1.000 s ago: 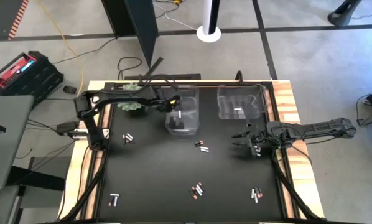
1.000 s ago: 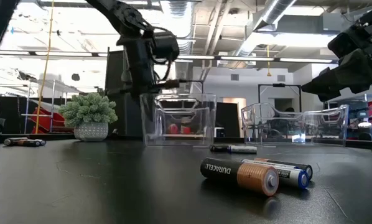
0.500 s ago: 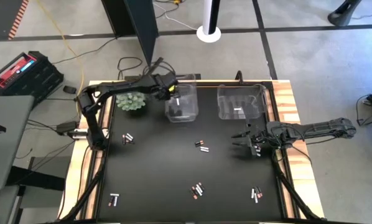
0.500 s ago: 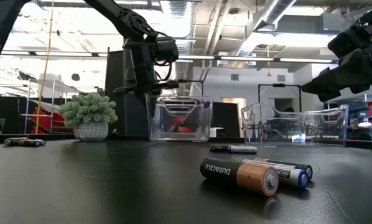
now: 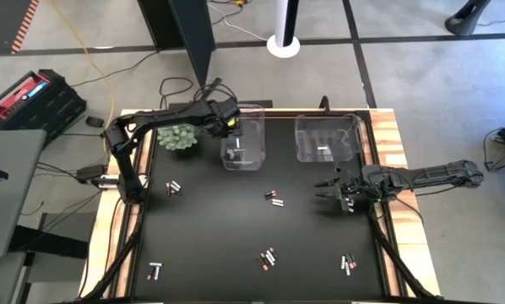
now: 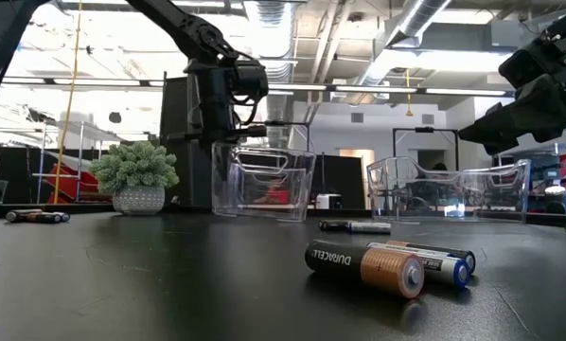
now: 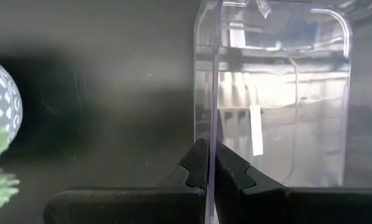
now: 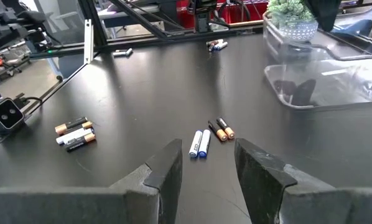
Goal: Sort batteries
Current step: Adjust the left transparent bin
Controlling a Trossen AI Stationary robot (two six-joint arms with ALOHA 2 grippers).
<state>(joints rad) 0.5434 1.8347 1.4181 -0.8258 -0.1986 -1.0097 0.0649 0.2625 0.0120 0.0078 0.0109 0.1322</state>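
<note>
The left gripper (image 5: 230, 127) has its fingers pinched together on the wall of the left clear bin (image 5: 251, 152), which sits just beside the potted plant (image 5: 178, 137) at the table's back edge. In the low view that bin (image 6: 264, 185) stands tilted, one side lifted off the black mat (image 5: 219, 228). The right gripper (image 5: 330, 191) hangs with its fingers apart, holding nothing, just in front of the right clear bin (image 5: 327, 139), out toward the table's right edge.

Sorting looks barely begun. Most batteries lie loose on the mat in small clusters: one in front of the plant, another farther out toward the middle, and three more groups (image 5: 267, 258) well away from the plant along the front. Each bin holds a pale sliver, possibly one white cell or only a label; I cannot tell.

The left wrist view alone shows the bin wall (image 7: 209, 99) clamped between the fingers (image 7: 192, 171). The right wrist view alone shows the open fingers (image 8: 167, 171) aimed at a four-cell cluster (image 8: 209, 138), blue-white and copper-tipped. The low view alone reveals the tilt and the nearest batteries' (image 6: 387, 267) branding.
</note>
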